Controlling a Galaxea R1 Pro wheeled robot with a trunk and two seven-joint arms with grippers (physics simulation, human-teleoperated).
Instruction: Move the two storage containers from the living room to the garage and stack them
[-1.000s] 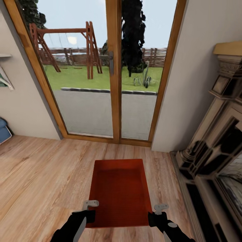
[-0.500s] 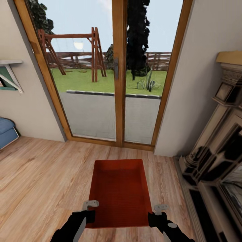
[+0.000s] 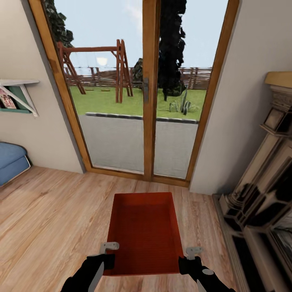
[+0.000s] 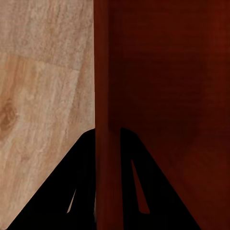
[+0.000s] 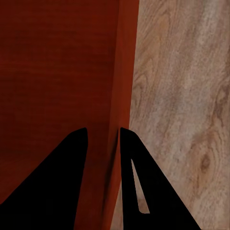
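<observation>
One rust-red open-top storage container point(image 3: 144, 231) hangs level above the living room's light wood plank floor point(image 3: 52, 211), held between both arms. My left gripper point(image 3: 107, 253) is shut on its left wall near the close corner, and my right gripper point(image 3: 190, 257) is shut on its right wall. The left wrist view has the red wall point(image 4: 108, 96) running between the two dark fingers point(image 4: 81, 182) of the left gripper point(image 4: 108, 143). The right wrist view has the wall point(image 5: 122, 72) pinched by the right gripper point(image 5: 103, 139). The container is empty. The garage is out of view.
Wood-framed glass double doors point(image 3: 151, 101) stand straight ahead, with a yard and swing set behind them. A dark ornate fireplace point(image 3: 263, 194) lines the right side. A blue sofa corner point(image 3: 10, 162) and a wall shelf point(image 3: 16, 97) are at the left.
The whole view has shifted: doors and fireplace slid right and more of the sofa and shelf came in, so the camera moved. The container and both grippers keep their place in the picture.
</observation>
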